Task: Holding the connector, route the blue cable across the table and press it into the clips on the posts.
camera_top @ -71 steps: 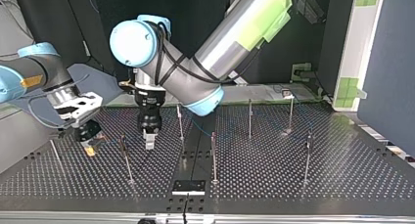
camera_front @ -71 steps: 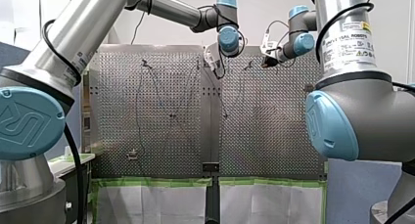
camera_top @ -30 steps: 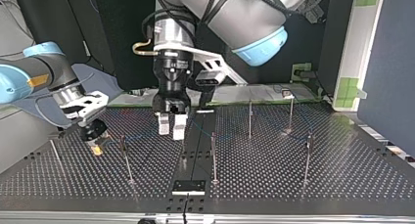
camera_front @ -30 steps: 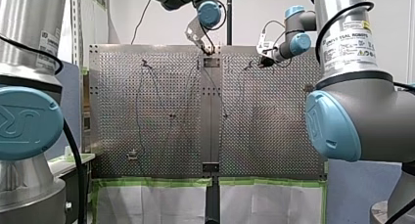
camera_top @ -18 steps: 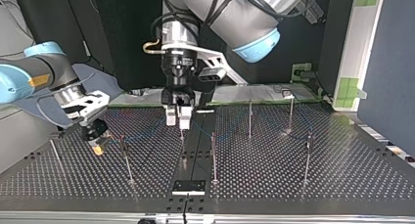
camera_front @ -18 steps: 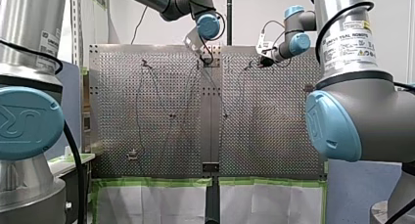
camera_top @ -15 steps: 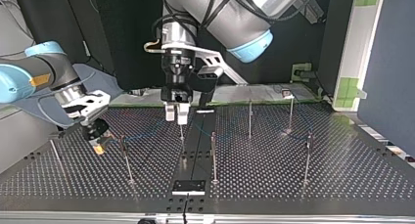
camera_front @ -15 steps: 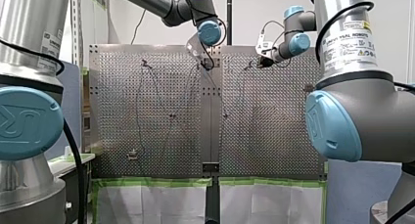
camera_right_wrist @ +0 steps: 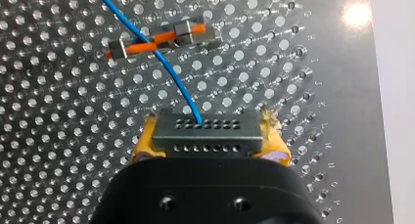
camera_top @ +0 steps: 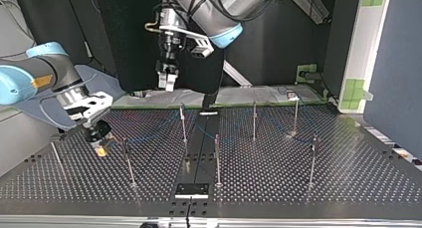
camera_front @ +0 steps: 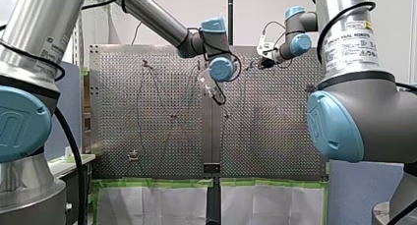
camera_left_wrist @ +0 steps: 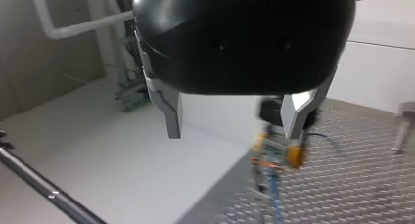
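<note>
Here the right gripper clamps the grey, hole-dotted rectangular connector between yellow pads; the thin blue cable leaves it and crosses what seems an orange-and-metal clip. The black left gripper hangs wide open, empty, above the perforated metal table.

My right gripper is hanging low over the table at the top view's left, just beside a post. The connector is sitting between its fingers, with the cable running ahead of it and crossing over a clip on top of a post. My left gripper is hanging high above the middle post — well apart from it.
</note>
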Motion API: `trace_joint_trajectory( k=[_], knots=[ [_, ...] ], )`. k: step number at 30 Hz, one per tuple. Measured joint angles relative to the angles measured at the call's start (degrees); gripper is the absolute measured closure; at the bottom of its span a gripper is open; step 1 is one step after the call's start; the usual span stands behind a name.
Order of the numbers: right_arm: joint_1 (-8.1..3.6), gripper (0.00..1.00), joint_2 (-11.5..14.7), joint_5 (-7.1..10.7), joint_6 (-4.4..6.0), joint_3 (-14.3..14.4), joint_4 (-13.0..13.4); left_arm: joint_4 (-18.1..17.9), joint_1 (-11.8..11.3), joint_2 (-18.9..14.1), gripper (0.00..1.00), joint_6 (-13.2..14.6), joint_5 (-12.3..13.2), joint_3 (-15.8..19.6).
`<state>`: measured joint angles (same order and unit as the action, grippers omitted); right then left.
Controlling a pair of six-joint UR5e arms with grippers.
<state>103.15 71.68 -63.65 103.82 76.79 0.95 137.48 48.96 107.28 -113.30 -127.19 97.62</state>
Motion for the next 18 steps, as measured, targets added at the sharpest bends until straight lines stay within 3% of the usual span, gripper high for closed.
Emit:
trace_joint_trajectory(
  k=[9,18],
  knots=[
    [0.07,1.0,-0.09,0.01,-0.03,0.13,0.02,-4.19,-0.48,4.2,0.0,0.01,0.08,4.18],
    [0.08,1.0,-0.16,0.01,-0.02,0.36,0.03,-8.68,-3.84,8.67,0.0,0.05,-0.14,8.66]
  ],
)
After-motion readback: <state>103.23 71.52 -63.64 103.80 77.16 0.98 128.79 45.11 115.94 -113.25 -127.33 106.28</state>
